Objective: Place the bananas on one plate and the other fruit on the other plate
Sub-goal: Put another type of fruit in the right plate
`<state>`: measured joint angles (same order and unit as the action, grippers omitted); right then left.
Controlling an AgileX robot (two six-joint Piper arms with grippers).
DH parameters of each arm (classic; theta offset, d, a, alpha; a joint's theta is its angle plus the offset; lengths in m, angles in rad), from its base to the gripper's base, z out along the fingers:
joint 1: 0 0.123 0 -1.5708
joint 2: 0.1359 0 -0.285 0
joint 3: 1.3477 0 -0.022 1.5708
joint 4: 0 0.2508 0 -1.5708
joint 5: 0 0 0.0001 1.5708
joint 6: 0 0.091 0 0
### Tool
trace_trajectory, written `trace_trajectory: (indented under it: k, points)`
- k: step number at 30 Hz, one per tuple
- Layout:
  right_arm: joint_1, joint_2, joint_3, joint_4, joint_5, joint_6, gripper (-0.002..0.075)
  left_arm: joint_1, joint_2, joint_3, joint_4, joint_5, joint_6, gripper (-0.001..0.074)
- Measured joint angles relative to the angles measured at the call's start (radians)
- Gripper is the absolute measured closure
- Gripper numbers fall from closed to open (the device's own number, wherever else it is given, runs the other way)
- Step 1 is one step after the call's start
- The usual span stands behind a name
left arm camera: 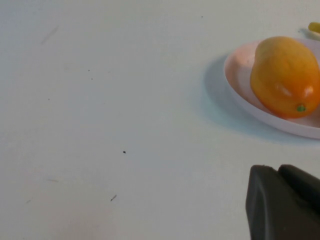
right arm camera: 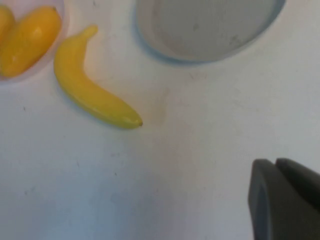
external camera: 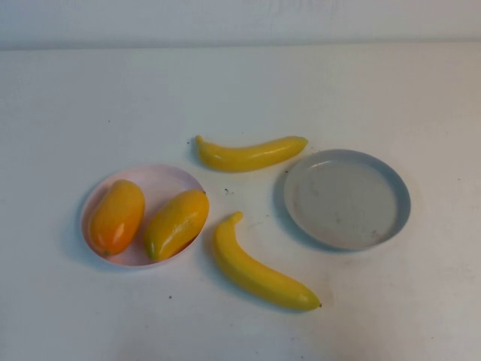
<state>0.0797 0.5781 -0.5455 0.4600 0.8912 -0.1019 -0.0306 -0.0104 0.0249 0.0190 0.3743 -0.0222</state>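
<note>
Two orange-yellow fruits [external camera: 116,216] [external camera: 176,223] lie in the pale pink plate [external camera: 154,180] at the left. One banana [external camera: 252,153] lies on the table behind the gap between the plates. The other banana [external camera: 259,271] lies in front, between the plates. The grey-blue plate [external camera: 346,197] at the right holds nothing. Neither gripper shows in the high view. My left gripper [left arm camera: 278,171] is shut and empty, above bare table near the pink plate [left arm camera: 240,82] and one fruit [left arm camera: 285,75]. My right gripper [right arm camera: 275,162] is shut and empty, apart from the front banana [right arm camera: 90,90] and the grey-blue plate [right arm camera: 205,25].
The white table [external camera: 240,83] runs back to a pale wall. Bare table surrounds the plates on all sides.
</note>
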Motion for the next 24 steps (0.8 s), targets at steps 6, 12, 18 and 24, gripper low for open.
trace_trajectory:
  k: [6,12,18,24]
  points:
    - [0.009,0.269,-0.131,0.006,0.065,-0.181,0.0743,0.000,0.000,0.000,0.000,0.000,0.000,0.0733]
    - [0.235,0.467,-0.241,-0.022,0.023,-0.289,0.0734,0.000,0.000,0.000,0.000,0.000,0.000,0.0733]
    - [0.534,0.707,-0.403,-0.144,-0.010,-0.310,0.0599,0.000,0.000,0.000,0.000,0.000,0.000,0.0733]
    - [0.674,0.968,-0.592,-0.192,-0.027,-0.312,0.0375,0.000,0.000,0.000,0.000,0.000,0.000,0.0733]
